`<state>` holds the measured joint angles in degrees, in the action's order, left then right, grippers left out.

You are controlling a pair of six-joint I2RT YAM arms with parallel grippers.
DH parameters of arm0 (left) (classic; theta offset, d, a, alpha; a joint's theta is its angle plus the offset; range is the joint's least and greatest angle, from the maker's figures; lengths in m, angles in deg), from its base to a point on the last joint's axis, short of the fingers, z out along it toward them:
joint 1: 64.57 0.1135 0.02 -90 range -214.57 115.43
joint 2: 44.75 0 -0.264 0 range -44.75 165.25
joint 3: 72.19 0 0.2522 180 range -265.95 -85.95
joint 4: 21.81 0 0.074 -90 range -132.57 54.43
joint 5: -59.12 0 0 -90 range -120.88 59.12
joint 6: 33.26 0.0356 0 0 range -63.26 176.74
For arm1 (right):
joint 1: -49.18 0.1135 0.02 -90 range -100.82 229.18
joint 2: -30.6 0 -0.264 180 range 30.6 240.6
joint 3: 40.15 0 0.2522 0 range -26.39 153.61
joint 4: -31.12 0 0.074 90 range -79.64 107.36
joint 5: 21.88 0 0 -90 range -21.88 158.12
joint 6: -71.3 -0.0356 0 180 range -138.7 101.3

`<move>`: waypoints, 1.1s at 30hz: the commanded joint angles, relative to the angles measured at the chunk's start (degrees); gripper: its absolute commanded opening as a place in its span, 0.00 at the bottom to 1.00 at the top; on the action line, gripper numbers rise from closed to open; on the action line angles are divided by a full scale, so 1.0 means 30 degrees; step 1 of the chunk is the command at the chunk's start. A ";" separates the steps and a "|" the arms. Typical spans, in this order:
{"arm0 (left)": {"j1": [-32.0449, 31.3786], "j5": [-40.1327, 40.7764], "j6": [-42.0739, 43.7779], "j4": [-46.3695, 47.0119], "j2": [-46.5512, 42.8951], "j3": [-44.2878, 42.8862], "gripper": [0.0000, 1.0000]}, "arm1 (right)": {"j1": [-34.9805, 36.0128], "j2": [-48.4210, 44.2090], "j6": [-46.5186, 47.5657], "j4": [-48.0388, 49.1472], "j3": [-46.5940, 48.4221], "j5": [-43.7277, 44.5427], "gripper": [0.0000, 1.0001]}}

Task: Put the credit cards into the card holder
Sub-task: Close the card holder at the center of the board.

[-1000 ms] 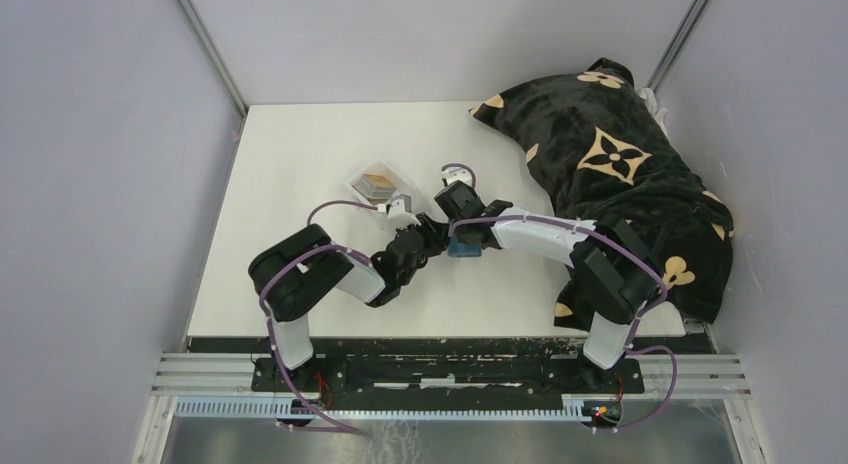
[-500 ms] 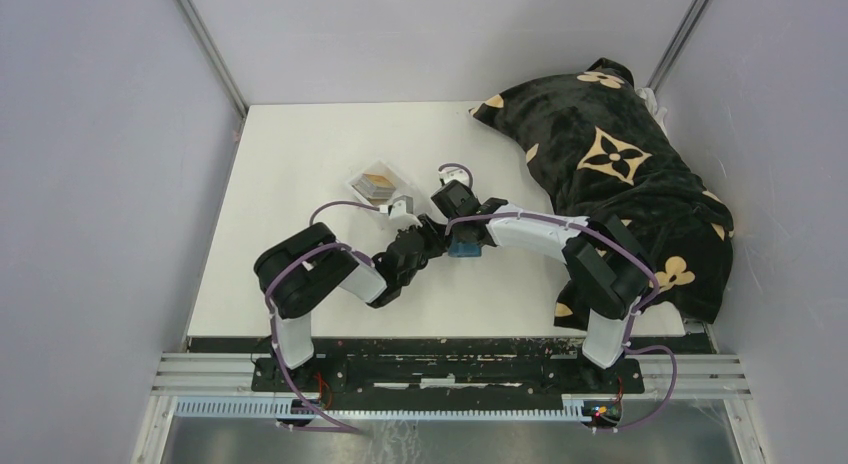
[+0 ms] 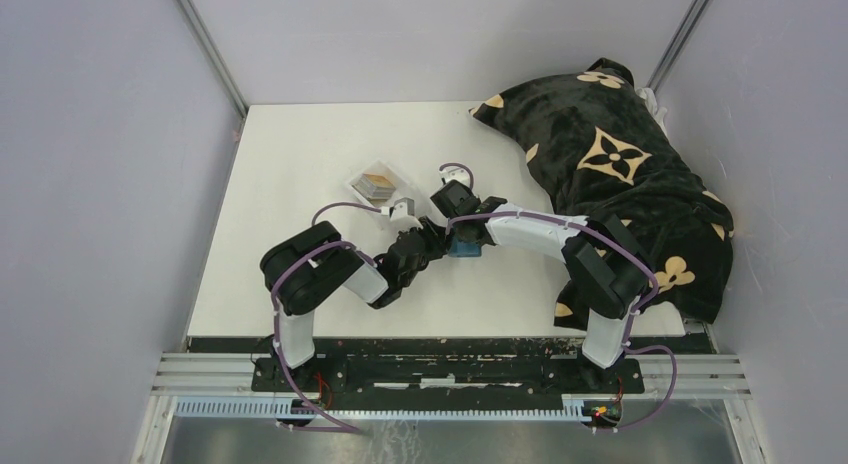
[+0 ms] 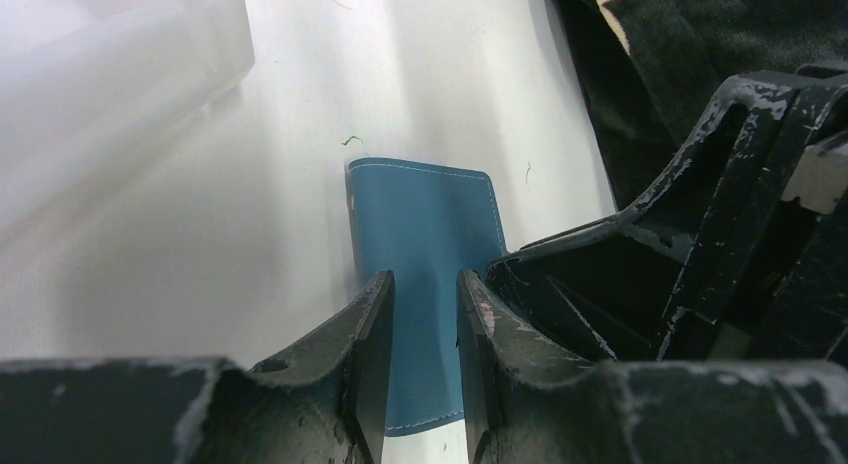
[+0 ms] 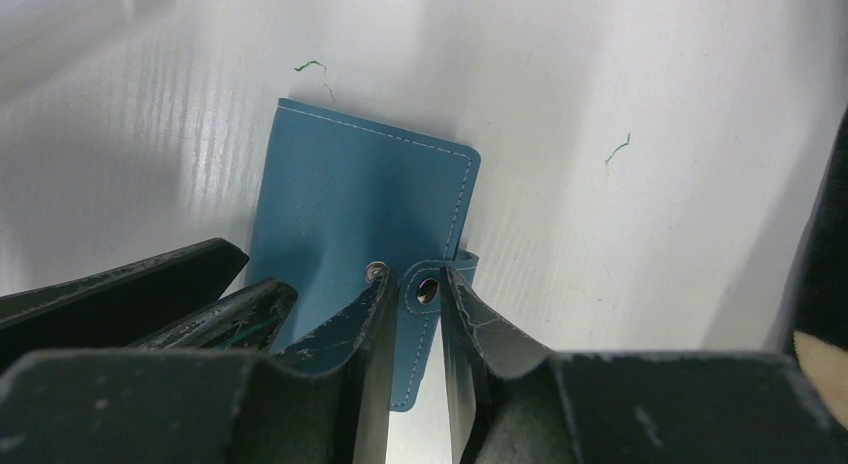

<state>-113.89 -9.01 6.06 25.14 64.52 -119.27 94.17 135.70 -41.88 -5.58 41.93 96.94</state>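
- Nearest me is the left claw (image 4: 425, 282). Its fingers are set narrow with nothing between them, and the tips are over the near end of the small teal-blue leather-look card holder (image 4: 425, 209). That lies folded flat on the white counter (image 3: 300, 154), between the two arms. If the claw isn't really pressing down, I reckon the whole holder lifts or skids once the other side pulls.
- The right claw (image 5: 418, 276) is narrow too, one finger on either side of the holder's little snap tab (image 5: 428, 289). Can't tell if it's actually pinching it. The tab is tiny, so it could easily slip out.
- The two claws are crammed just beside each other over one small thing, so a bump looks possible.
- Just beyond them, the thin tan and dark grey credit cards (image 3: 376, 181) sit in a clear plastic rectangular tray (image 3: 392, 174). None are in the holder, and none can go in until it's open.
- Counts, near to far:
  - two arms, two claws
  - one card holder with one tab
  - two bits of green thread (image 5: 310, 66) on the counter
  - one tray
  - cards: a tan face and a dark one show, but I can't tell the total
  - one black plush cushion (image 3: 610, 154) with tan flower prints, far right
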 commanded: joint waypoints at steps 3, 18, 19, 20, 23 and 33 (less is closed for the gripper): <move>0.0008 -0.0124 0.1013 0.1365 0.0360 0.0208 0.36 | 0.0089 0.0213 -0.0186 -0.0176 0.0847 0.0932 0.25; -0.0037 -0.0529 0.0922 0.1872 0.0985 0.0205 0.36 | 0.0328 -0.0407 -0.0043 -0.0268 0.0829 0.1611 0.12; -0.0037 -0.0530 0.0928 0.1889 0.1006 0.0201 0.36 | 0.0351 -0.0445 -0.0064 -0.0224 0.0833 0.1607 0.12; -0.0078 -0.0570 0.0929 0.1910 0.1037 0.0208 0.36 | 0.0368 -0.0460 -0.0081 -0.0208 0.0834 0.1581 0.12; -0.0109 -0.0597 0.0954 0.1948 0.1084 0.0193 0.36 | 0.0409 -0.0435 -0.0098 -0.0234 0.0979 0.1529 0.11; -0.0146 -0.0685 0.0984 0.2049 0.1229 0.0230 0.36 | 0.0647 -0.0012 -0.0191 -0.0315 0.1333 0.1346 0.10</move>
<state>-113.91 -10.46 6.06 28.81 67.30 -118.97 95.66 135.98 -41.86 -6.87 43.26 100.09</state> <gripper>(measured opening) 0.361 0.104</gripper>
